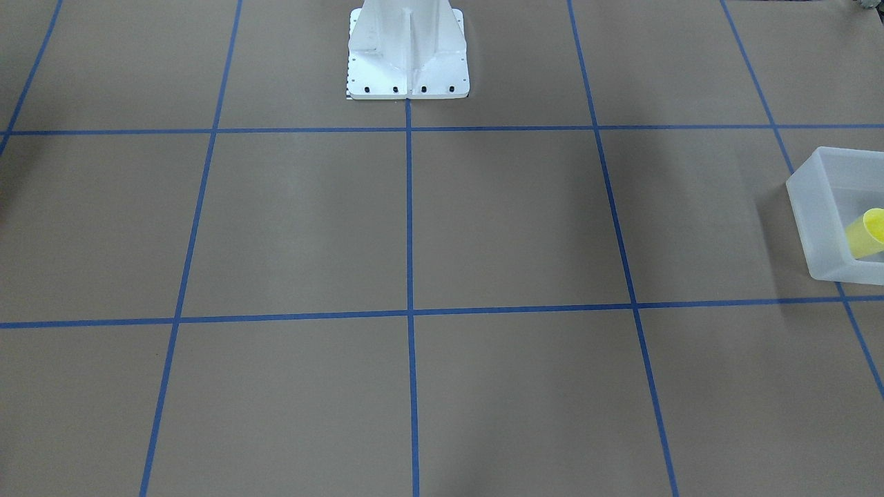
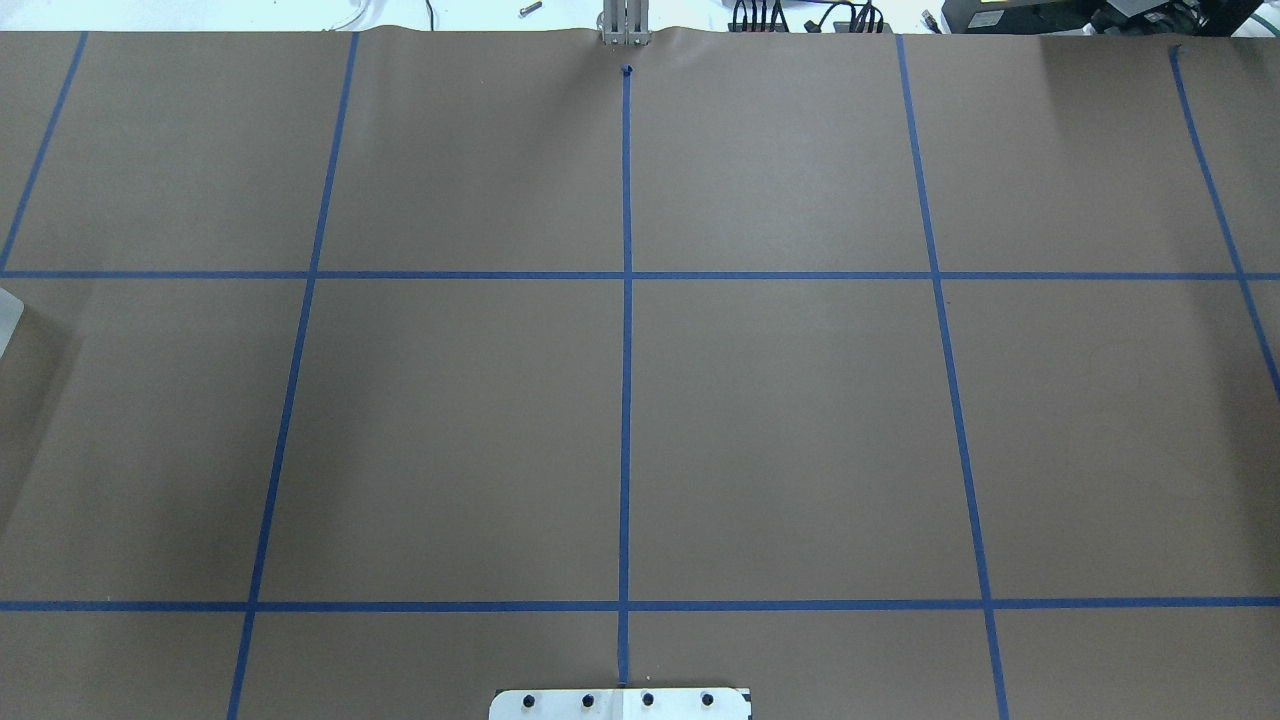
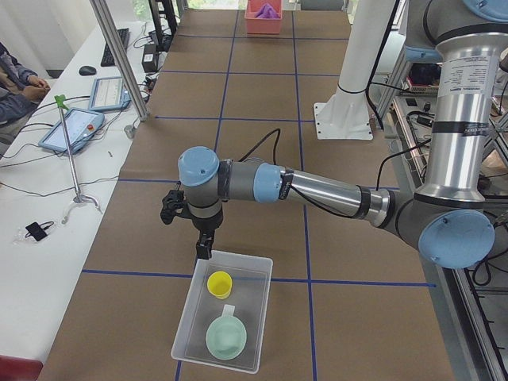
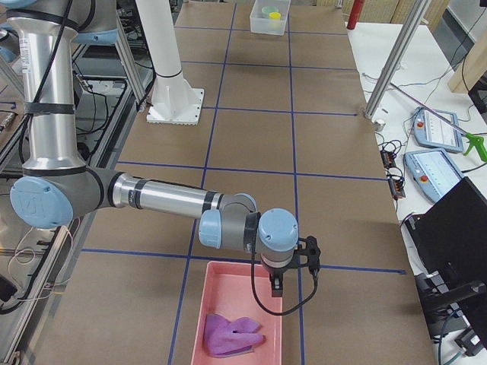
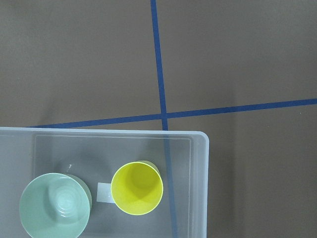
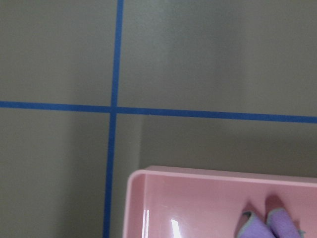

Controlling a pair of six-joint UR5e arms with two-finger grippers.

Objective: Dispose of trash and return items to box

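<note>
The translucent box (image 3: 255, 298) stands near the table's end. The yellow cup (image 3: 219, 284) and the mint-green bowl (image 3: 225, 339) stand inside it. The left wrist view shows the cup (image 5: 137, 188) and the bowl (image 5: 55, 206) side by side in the box (image 5: 200, 188). My left gripper (image 3: 205, 252) hangs over the box's far rim; I cannot tell whether it is open or shut. My right gripper (image 4: 277, 287) hangs over a pink tray (image 4: 225, 293) that holds a crumpled purple piece (image 4: 232, 334); I cannot tell its state either. The front view shows the box (image 1: 818, 207) and the cup (image 1: 867, 233) at its right edge.
The robot's white base (image 1: 407, 62) stands at the table's middle edge. Blue tape lines cross the brown table. Tablets and cables lie on a white side bench (image 3: 48, 159). The pink tray (image 6: 198, 174) and the purple piece (image 6: 270, 223) show in the right wrist view.
</note>
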